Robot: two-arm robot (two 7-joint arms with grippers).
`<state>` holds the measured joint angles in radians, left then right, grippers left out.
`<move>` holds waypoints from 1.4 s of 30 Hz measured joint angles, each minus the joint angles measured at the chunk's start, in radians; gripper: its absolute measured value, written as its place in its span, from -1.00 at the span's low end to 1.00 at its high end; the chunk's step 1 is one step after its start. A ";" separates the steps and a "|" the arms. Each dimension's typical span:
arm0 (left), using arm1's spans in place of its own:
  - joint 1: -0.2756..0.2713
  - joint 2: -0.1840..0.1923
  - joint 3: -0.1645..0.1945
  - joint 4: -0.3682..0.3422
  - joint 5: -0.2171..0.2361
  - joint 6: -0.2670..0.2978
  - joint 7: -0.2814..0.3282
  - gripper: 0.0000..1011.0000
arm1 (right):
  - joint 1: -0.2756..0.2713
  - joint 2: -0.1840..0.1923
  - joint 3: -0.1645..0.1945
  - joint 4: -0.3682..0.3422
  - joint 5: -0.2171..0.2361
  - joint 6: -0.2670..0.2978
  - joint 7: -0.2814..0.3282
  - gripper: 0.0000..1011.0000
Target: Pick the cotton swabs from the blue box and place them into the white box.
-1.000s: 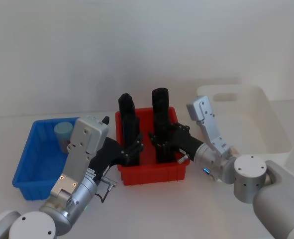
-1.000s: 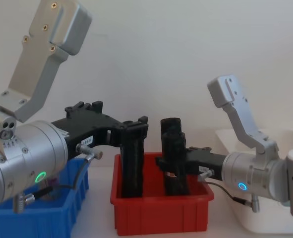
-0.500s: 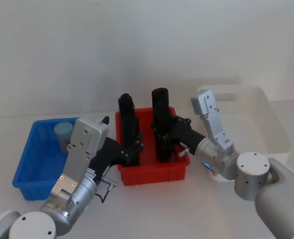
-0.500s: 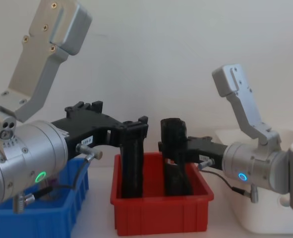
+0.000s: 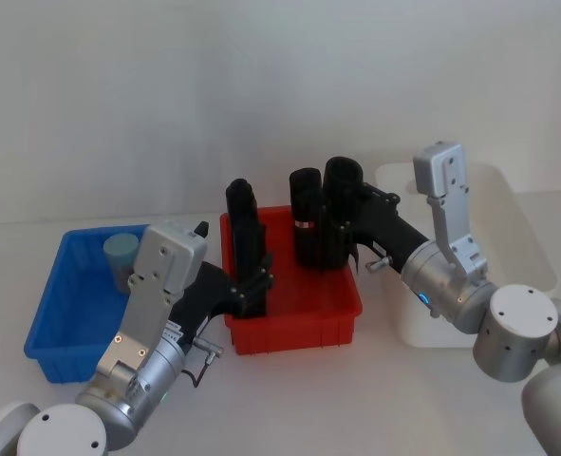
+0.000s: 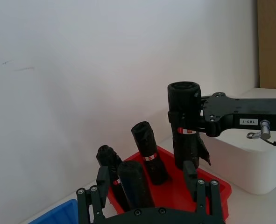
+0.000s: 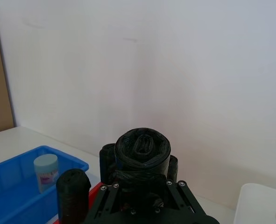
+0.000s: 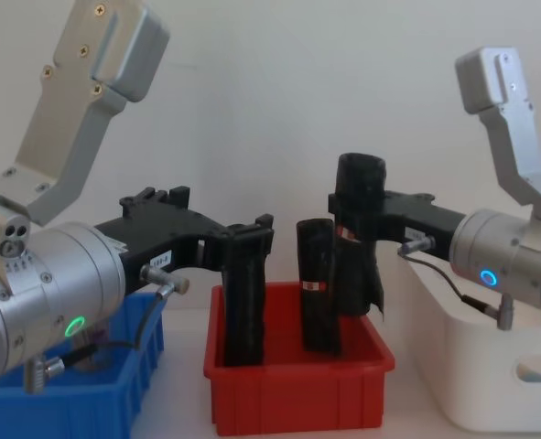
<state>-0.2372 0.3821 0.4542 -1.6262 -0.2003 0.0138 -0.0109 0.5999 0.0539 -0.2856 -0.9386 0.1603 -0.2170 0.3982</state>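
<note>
— Head view first: what's different from a moment back?

— The right gripper (image 5: 345,228) has come up out of the red bin (image 5: 299,328), clamped on a tall black roll (image 5: 342,185) that now hangs near the rim of the white box (image 5: 527,237). The left gripper (image 5: 252,285) hasn't budged; it sits low over another roll in the red bin.

— And the cotton swab jar (image 5: 121,252)?

— Untouched, upright in the far corner of the blue box (image 5: 47,304). So I judge no progress on the real task; the wrong item is travelling.

— Left wrist view?

— Its fingers (image 6: 190,172) stand wide, a roll loose between them.

— Right wrist view?

— The held roll (image 7: 141,151) up close, the jar (image 7: 46,170) beyond in the blue box (image 7: 58,154).

— Chest view?

— The roll (image 8: 360,197) is partly lifted out of the red bin (image 8: 297,398), beside the white box (image 8: 462,366).
</note>
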 joint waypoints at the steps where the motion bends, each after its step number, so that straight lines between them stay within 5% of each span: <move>1: 0.000 0.000 0.000 0.000 0.000 0.000 0.000 0.98 | -0.007 0.004 0.002 -0.016 0.001 0.002 -0.006 -0.30; 15: 0.000 0.000 0.000 0.000 0.000 0.000 0.000 0.98 | -0.121 0.074 0.048 -0.266 -0.023 0.060 -0.147 -0.30; 29: 0.000 0.000 0.000 0.000 0.000 0.000 0.000 0.98 | -0.164 0.124 0.095 -0.340 -0.044 0.150 -0.238 -0.28; 42: 0.000 0.000 0.000 0.000 0.000 0.000 0.000 0.98 | -0.153 0.130 0.106 -0.283 -0.043 0.164 -0.235 0.49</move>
<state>-0.2372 0.3821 0.4542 -1.6262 -0.2003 0.0138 -0.0109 0.4469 0.1835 -0.1799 -1.2216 0.1176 -0.0531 0.1636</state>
